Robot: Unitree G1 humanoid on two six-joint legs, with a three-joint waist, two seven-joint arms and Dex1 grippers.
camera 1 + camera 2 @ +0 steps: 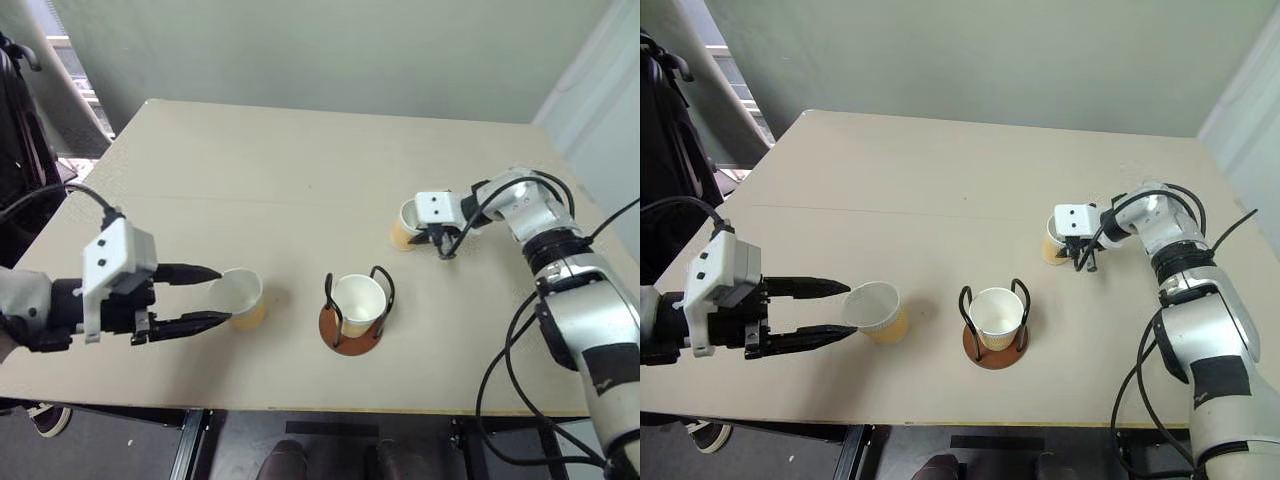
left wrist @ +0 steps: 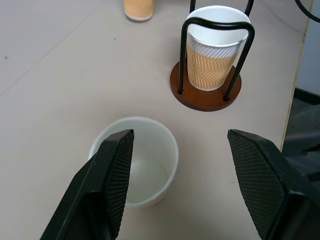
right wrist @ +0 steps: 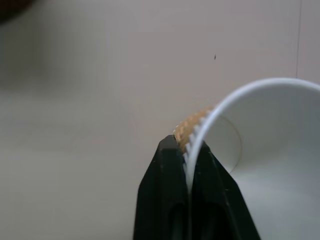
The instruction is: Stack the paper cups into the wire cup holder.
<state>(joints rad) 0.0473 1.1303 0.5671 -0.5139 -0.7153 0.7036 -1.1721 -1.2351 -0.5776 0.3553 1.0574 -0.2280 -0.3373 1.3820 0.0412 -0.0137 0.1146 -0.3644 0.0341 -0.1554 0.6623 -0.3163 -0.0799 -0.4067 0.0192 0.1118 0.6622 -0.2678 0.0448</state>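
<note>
From the head views, one paper cup already sits in the wire cup holder at the table's near middle. The right gripper is at the far-right cup, while the left gripper brackets the near-left cup, jaws apart.

Left wrist view: one finger overlaps that cup's rim — nothing clenched.

Right wrist view: fingers pinched on the cup wall — likely next a straight lift, then carry over the holder.

The beige table stands before a grey-green wall.
</note>
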